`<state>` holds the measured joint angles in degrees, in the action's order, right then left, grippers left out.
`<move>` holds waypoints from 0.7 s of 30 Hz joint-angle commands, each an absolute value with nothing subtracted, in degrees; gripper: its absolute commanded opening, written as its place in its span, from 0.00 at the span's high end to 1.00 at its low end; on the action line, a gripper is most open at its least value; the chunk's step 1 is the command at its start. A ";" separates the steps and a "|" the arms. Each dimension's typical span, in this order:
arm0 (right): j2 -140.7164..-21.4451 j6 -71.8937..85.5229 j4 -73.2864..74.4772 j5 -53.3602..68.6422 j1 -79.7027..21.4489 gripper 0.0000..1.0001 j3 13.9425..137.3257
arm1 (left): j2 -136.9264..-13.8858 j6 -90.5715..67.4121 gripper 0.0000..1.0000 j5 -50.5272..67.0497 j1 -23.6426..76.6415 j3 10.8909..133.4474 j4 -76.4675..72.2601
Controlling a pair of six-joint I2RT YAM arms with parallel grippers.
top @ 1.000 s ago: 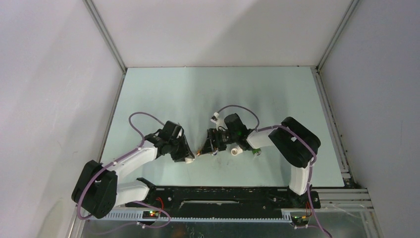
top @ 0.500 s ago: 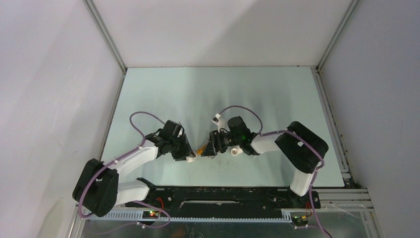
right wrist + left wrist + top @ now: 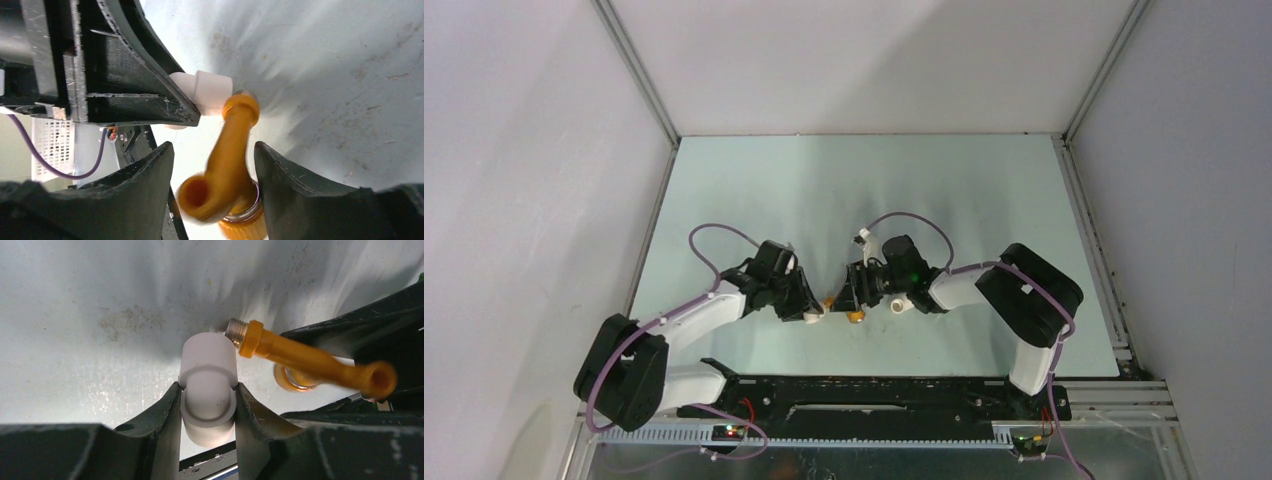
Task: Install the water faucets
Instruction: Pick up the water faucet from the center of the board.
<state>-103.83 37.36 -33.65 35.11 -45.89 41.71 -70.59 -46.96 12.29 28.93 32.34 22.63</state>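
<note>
Your overhead view is bright and evenly lit; close up, glare washes the table (image 3: pixel 100 300) behind the faucet (image 3: pixel 310 357); the faucet's spout end is motion-blurred; soft shadow lies under it.

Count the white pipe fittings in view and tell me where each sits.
2. One white fitting is clamped in the left gripper; the other lies on the table beside the right arm. More may hide under the arms.
</note>
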 commanded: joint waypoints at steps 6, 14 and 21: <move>-104.78 33.67 -32.83 32.27 -45.88 0.37 44.41 | -72.47 -45.70 1.00 9.83 29.18 29.53 23.83; -103.82 31.58 -28.43 30.39 -47.17 0.35 44.67 | -72.06 -45.87 1.00 9.75 29.18 29.62 23.85; -105.37 33.51 -29.18 29.85 -47.33 0.56 44.65 | -71.77 -46.23 1.00 9.76 29.18 29.53 23.52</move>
<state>-104.68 33.52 -27.92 30.96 -47.07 42.98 -70.72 -47.03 12.69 28.93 31.92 21.26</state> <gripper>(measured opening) 0.517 0.387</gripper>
